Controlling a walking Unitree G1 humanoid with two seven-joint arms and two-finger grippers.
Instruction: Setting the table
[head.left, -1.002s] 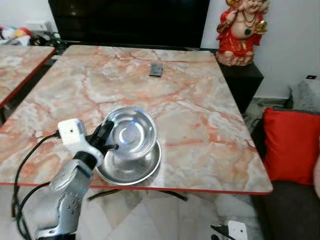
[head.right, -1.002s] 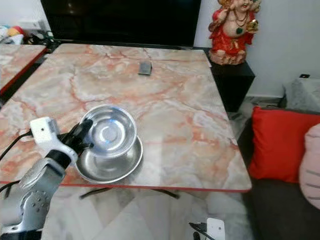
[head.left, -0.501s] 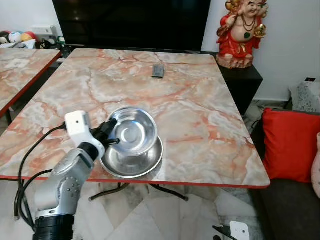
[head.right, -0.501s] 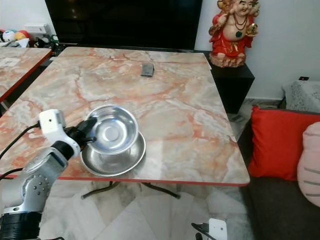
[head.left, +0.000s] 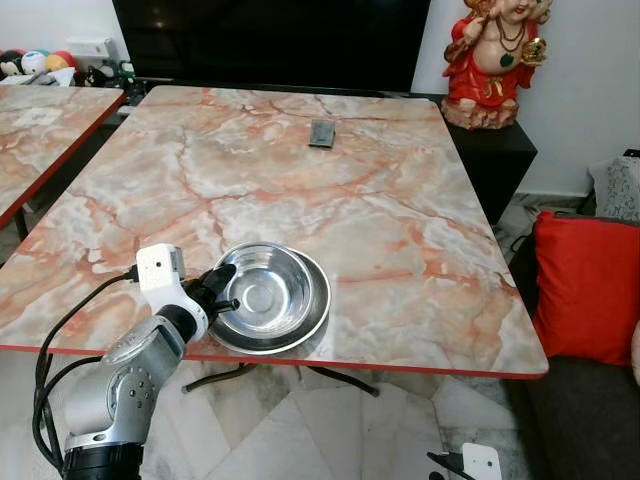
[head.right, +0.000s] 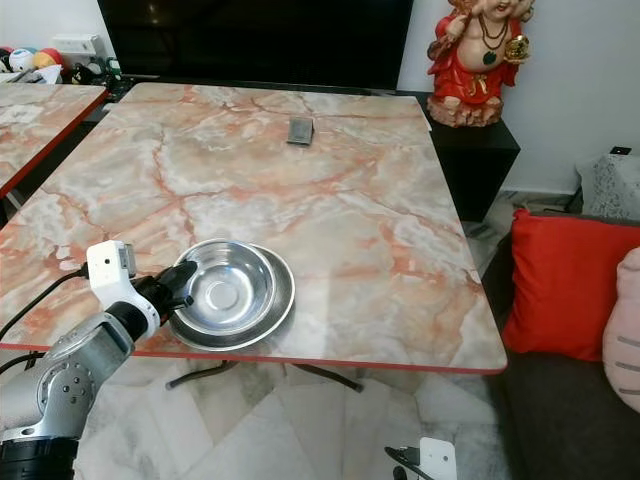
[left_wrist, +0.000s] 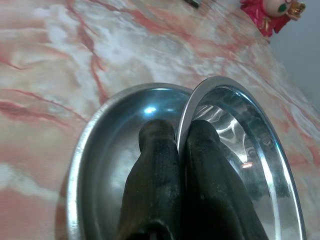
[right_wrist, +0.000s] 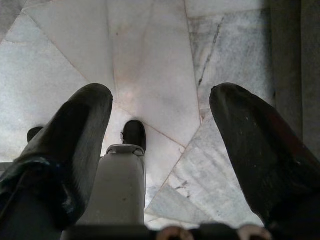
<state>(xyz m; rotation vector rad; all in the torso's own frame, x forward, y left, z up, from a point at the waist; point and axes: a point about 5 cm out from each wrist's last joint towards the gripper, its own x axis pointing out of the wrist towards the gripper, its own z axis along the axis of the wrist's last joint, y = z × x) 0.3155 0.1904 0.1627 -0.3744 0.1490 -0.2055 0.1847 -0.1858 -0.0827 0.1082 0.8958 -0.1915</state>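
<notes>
While the steel bowl (head.left: 268, 296) is just above the steel plate (head.left: 305, 325) at the near left edge of the marble table (head.left: 400, 230), the left gripper (left_wrist: 181, 145) is pinching the bowl's near-left rim, fingers (left_wrist: 155, 150) closed on it. The right gripper (right_wrist: 160, 130) is hanging over the tiled floor (right_wrist: 150, 60), fingers spread wide and holding nothing.

You're looking at a pink-and-grey marbled surface (head.left: 380, 200) with a thin red edge. Near its front edge, toward your left, a shallow steel plate (head.left: 309, 318) lies directly on it, and a steel bowl (head.left: 262, 295) is held just above the plate. Near the far edge lies a small dark flat object (head.left: 321, 132), well apart from the plate.
</notes>
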